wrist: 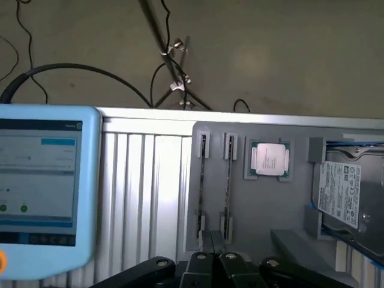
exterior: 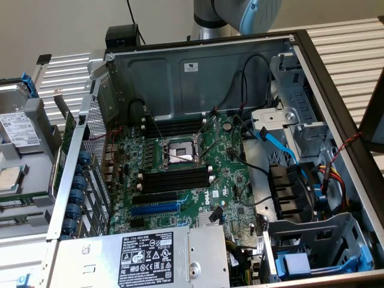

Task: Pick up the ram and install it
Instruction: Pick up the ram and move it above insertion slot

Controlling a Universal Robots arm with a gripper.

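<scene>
Two ram sticks (wrist: 202,180) (wrist: 228,180) stand on edge in grey holders on a grey tray (wrist: 288,210); they look thin and dark from above. My gripper (wrist: 211,249) hangs over the tray near one end of the two sticks, its black fingers (wrist: 201,264) pressed together, shut on nothing. In the exterior view the open computer case (exterior: 312,78) shows the green motherboard (exterior: 228,180). Long black memory slots (exterior: 177,179) lie beside the CPU socket (exterior: 179,151), with more of them (exterior: 174,127) on its far side. They look empty.
A CPU (wrist: 269,159) and a hard drive (wrist: 342,192) share the tray. A blue-framed teach pendant (wrist: 42,180) is beside it. In the case are a blue expansion slot (exterior: 155,209), the power supply (exterior: 150,258), drive cages (exterior: 312,240) and loose cables (exterior: 282,144). The arm's joint (exterior: 237,15) rises behind the case.
</scene>
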